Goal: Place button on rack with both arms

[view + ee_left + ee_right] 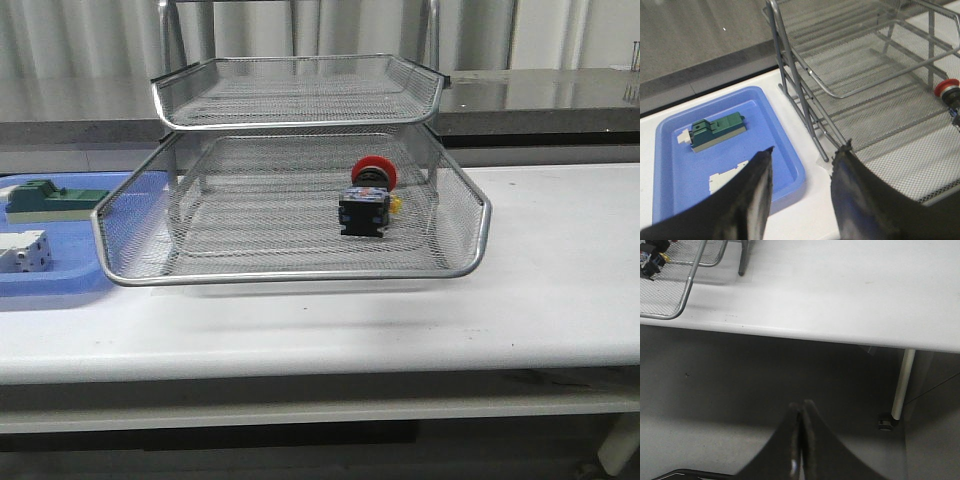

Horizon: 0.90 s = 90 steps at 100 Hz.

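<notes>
Red-headed, the button [368,198] lies in the pulled-out lower tier of the silver wire rack [300,272], toward its right side, with the black-and-blue body facing the front. The rack stands on the white worktop [560,280], and just beside it on the left is a blue tray [670,165]. The left end effector [802,152] hangs spread and empty above the tray's edge. The right end effector [801,412] is pressed together, beyond the worktop's edge.
</notes>
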Tool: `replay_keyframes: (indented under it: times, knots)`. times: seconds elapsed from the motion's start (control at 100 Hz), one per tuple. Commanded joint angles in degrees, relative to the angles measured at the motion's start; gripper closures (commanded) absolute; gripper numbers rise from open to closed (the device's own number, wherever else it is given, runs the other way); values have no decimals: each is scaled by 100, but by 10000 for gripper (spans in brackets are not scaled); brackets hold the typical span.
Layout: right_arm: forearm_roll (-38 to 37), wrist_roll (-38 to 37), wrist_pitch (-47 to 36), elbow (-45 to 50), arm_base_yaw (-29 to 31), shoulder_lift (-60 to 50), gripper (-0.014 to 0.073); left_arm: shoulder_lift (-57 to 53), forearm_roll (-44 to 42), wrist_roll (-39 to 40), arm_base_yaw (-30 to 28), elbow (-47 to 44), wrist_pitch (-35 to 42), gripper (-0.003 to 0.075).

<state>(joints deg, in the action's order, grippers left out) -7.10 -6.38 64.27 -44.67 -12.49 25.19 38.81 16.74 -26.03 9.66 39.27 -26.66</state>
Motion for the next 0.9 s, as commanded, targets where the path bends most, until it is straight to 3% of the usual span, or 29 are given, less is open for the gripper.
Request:
replay_keyframes:
  times: [0.0,0.32,0.64,0.78,0.89]
  knots:
    - [-105,25,-325,-166,-8,45,660,-514,254,79,-11,-414,973,447]
    - [-105,25,-325,-166,-8,45,660,-2068,413,221,-11,-1968,1837,447]
    - [-105,25,-325,-166,-8,45,660,-2540,413,221,-11,-2299,1847,458]
    - [-105,25,-325,-166,-8,45,660,-2540,413,221,-11,-2299,1847,532]
    - [-105,25,-325,-166,-8,45,660,-2540,413,221,-11,-2299,1847,644]
